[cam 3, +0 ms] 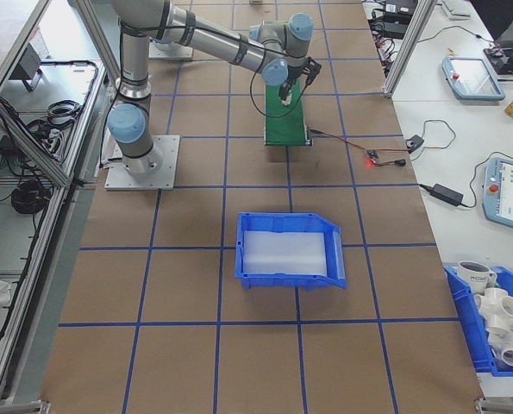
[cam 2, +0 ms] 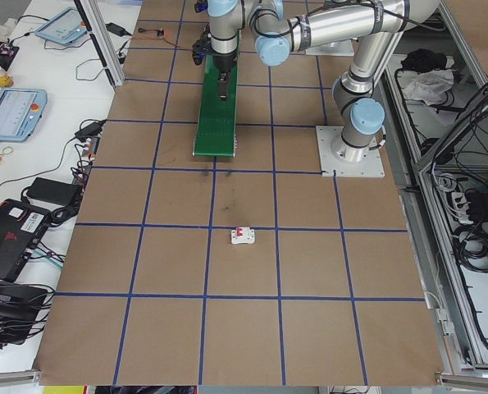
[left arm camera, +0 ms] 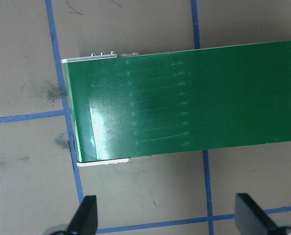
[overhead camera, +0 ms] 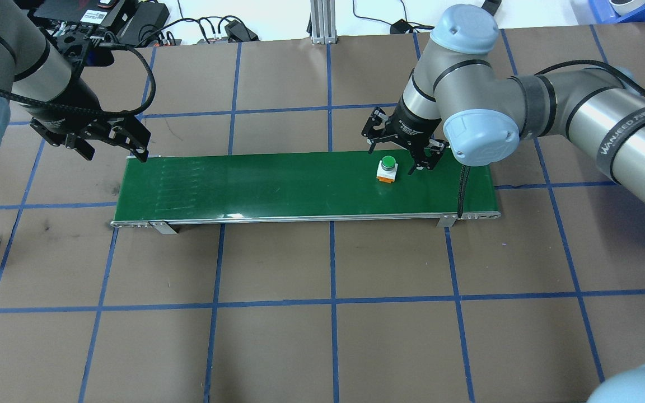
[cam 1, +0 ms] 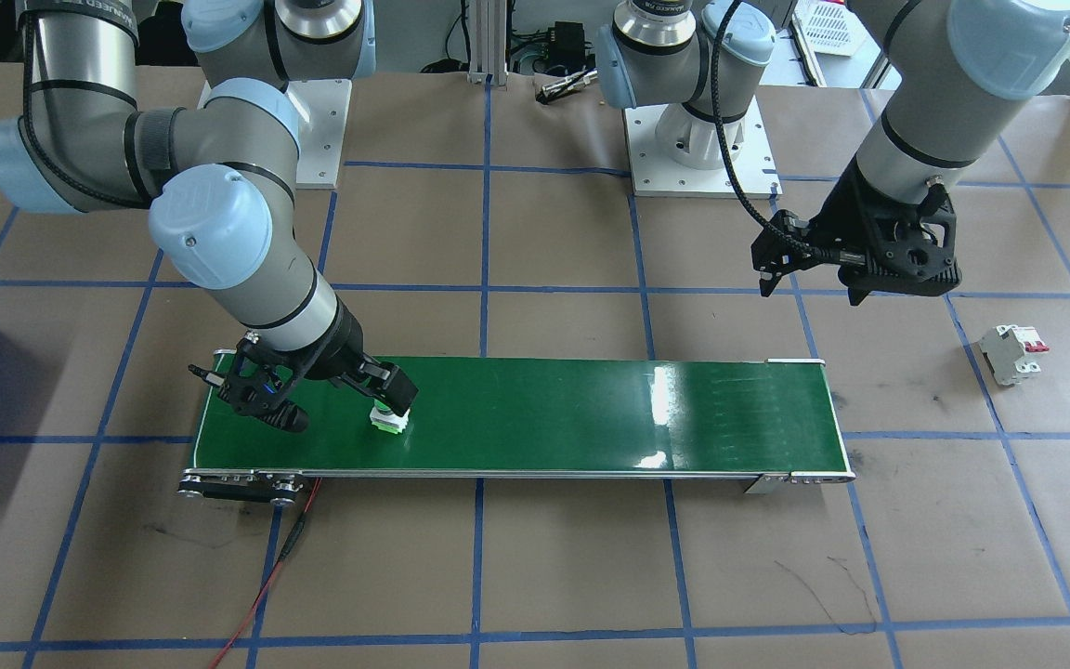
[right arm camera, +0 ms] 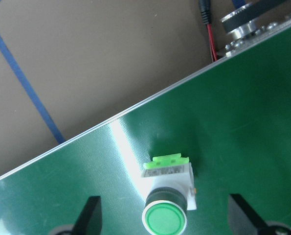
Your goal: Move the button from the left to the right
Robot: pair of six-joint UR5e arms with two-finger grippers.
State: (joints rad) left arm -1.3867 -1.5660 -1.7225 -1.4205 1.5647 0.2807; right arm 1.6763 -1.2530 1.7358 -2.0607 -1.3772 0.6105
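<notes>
A long green conveyor belt (overhead camera: 300, 182) lies across the middle of the table (overhead camera: 322, 336), which is covered in brown paper marked into squares by blue tape lines (overhead camera: 331, 302). A red wire (cam 1: 261, 595) runs from the belt's end at about 7 o'clock in the front-facing view. A white circuit breaker with red levers (cam 1: 1013, 353) lies on the paper, well apart from the belt, at 3 o'clock in that view. A blue bin (cam 3: 289, 250) sits on the table in the right side view, near its centre. Tablets (cam 2: 12, 113), cables and power bricks (cam 2: 51, 190) lie on the white side bench at 9 o'clock in the left side view.
</notes>
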